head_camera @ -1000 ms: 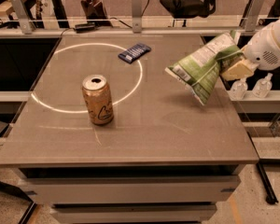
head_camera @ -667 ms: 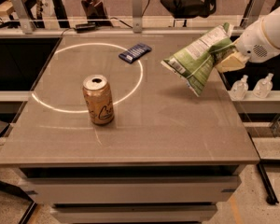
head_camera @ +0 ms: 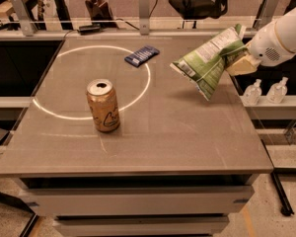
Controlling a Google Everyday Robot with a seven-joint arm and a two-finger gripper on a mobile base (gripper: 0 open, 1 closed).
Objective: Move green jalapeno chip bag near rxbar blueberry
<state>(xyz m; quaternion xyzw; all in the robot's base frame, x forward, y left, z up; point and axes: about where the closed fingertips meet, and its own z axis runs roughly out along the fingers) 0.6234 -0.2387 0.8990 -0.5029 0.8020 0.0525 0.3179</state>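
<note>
The green jalapeno chip bag (head_camera: 207,61), crinkled light green and white, hangs tilted in the air above the table's right side. My gripper (head_camera: 238,59) is shut on the bag's right end, coming in from the right on a white arm. The rxbar blueberry (head_camera: 141,55), a small flat dark-blue bar, lies on the table at the back centre, to the left of the bag and apart from it.
A tan drink can (head_camera: 103,105) stands upright left of centre on the grey table (head_camera: 153,137), just outside the front edge of a white ring marking. Two small clear bottles (head_camera: 265,91) stand on a shelf off the table's right edge. Chairs and rails lie behind.
My gripper has carried the bag to the left, toward the back of the table and closer to the blue bar. The can and bar have not moved.
</note>
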